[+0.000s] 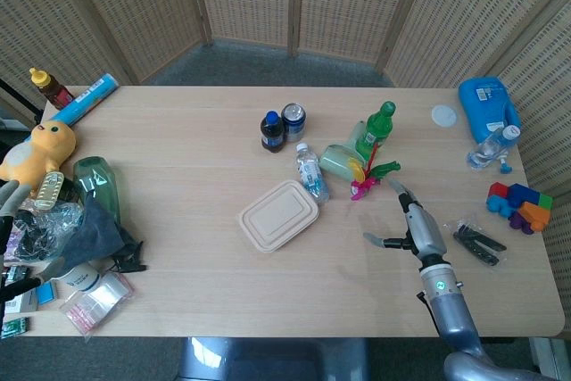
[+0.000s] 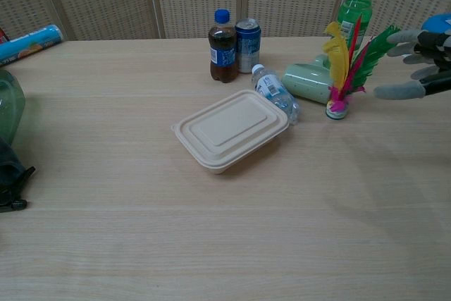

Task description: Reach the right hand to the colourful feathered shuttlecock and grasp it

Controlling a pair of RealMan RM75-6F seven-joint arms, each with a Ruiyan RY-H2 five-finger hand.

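Chest view: shuttlecock beside spread fingers

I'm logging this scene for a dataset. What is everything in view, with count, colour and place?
shuttlecock: 1, yellow, red and green feathers, pink base, centre-right
green bottle: 1, behind shuttlecock
pale green cup: 1, lying beside shuttlecock
water bottle: 1, clear, lying, centre
cola bottle: 1, dark, blue cap
can: 1, blue, beside cola bottle
lidded box: 1, beige, centre
blue jug: 1, far right
plush toy: 1, yellow, left edge
left hand: left edge, mostly cropped
right hand: grey, open, right of shuttlecock
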